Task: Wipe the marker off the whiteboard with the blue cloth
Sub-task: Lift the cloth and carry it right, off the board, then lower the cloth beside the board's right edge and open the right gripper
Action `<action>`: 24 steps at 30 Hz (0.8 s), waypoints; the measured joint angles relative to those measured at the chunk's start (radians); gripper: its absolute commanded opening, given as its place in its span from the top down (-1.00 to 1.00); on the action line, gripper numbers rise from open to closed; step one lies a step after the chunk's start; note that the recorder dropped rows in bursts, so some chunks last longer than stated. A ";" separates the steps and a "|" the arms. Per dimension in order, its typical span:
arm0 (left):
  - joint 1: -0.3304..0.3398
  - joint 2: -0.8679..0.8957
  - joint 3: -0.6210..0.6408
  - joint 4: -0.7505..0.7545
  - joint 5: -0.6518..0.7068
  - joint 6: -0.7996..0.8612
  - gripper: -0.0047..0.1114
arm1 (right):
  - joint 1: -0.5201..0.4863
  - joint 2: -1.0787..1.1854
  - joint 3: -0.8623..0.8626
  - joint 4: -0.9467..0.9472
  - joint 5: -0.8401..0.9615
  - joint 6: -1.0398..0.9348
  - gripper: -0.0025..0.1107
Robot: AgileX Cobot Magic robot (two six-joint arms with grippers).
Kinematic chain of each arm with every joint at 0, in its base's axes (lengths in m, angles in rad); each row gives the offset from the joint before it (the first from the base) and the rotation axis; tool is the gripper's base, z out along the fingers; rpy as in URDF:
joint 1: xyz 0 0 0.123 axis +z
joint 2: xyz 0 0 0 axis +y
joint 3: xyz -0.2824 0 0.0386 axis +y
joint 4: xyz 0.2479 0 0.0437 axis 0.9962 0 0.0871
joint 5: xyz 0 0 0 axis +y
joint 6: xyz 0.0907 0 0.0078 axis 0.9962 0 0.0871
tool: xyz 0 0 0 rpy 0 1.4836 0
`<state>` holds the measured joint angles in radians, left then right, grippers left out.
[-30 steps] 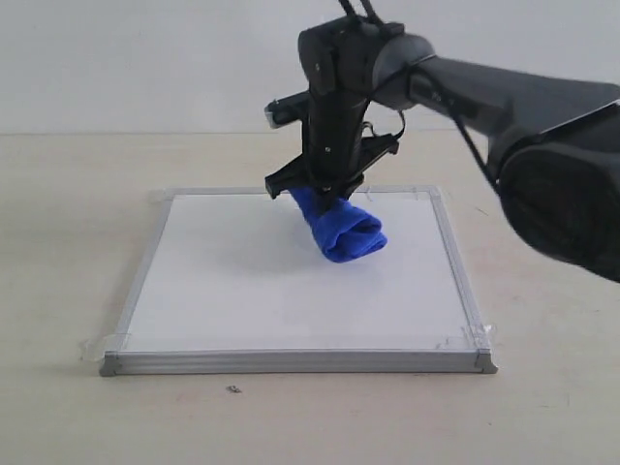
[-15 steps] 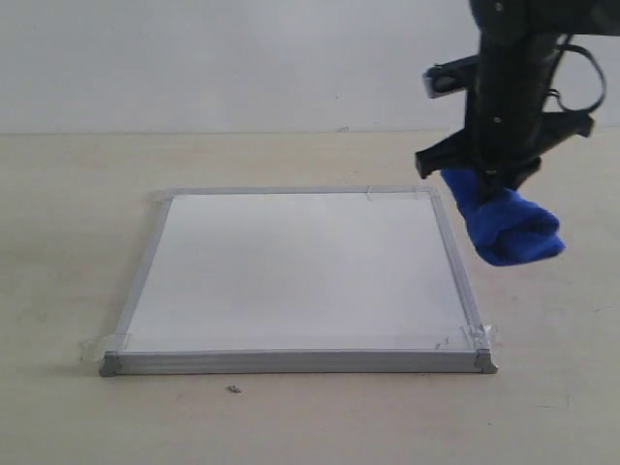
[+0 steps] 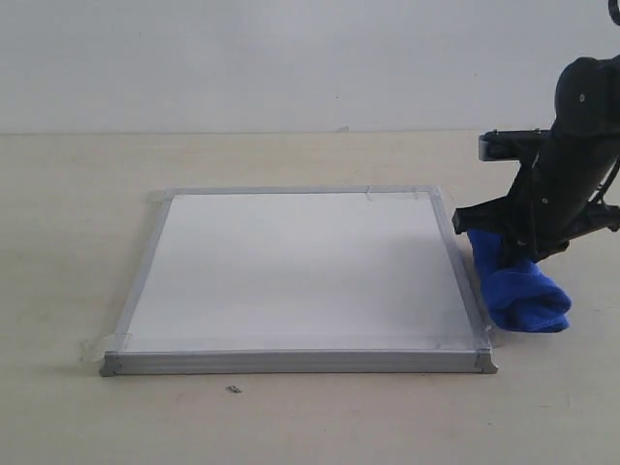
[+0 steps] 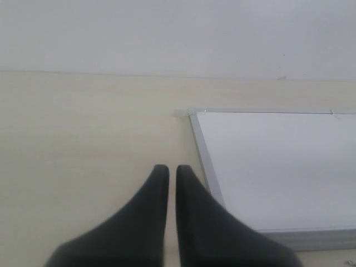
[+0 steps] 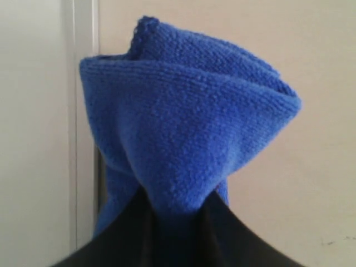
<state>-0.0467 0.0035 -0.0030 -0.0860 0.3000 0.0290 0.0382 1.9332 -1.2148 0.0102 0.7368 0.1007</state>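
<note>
One whiteboard (image 3: 291,276), one blue cloth (image 3: 523,295), one left pincer (image 4: 167,172) and one right pincer (image 5: 178,222).

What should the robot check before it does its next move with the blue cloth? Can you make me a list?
1. Marker gone: ok. No red lines show on the whiteboard in either view that shows it.
2. Cloth held: ok. The right gripper is shut on the blue cloth.
3. Cloth off the board: ok. It hangs just past the board's right edge.
4. Cloth touching the table: cannot tell. Its low end is very near the surface.
5. Other arm out of the way: ok. The left gripper is shut, empty, and held back, well away from the board.
</note>
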 measured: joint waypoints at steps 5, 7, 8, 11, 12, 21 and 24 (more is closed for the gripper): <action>0.000 0.000 0.000 0.000 0.000 0.000 0.84 | 0.000 0.040 0.001 0.031 -0.023 -0.016 0.96; 0.000 0.000 0.000 0.000 0.000 0.000 0.84 | 0.000 0.043 0.001 0.034 -0.035 -0.018 0.96; 0.000 0.000 0.000 0.000 0.000 0.000 0.84 | 0.000 0.043 0.001 0.035 -0.042 -0.020 0.96; 0.000 0.000 0.000 0.000 0.000 0.000 0.84 | 0.000 0.045 0.001 0.039 -0.067 -0.022 0.96; 0.000 0.000 0.000 0.000 0.000 0.000 0.84 | 0.000 0.046 0.001 0.041 -0.075 -0.022 0.96; 0.000 0.000 0.000 0.000 0.000 0.000 0.84 | 0.000 0.046 0.001 0.041 -0.133 -0.030 0.93; 0.000 0.000 0.000 0.000 0.000 0.000 0.84 | 0.000 0.046 0.001 0.041 -0.131 -0.054 0.72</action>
<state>-0.0467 0.0035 -0.0030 -0.0860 0.3000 0.0290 0.0382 1.9796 -1.2134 0.0507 0.6062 0.0471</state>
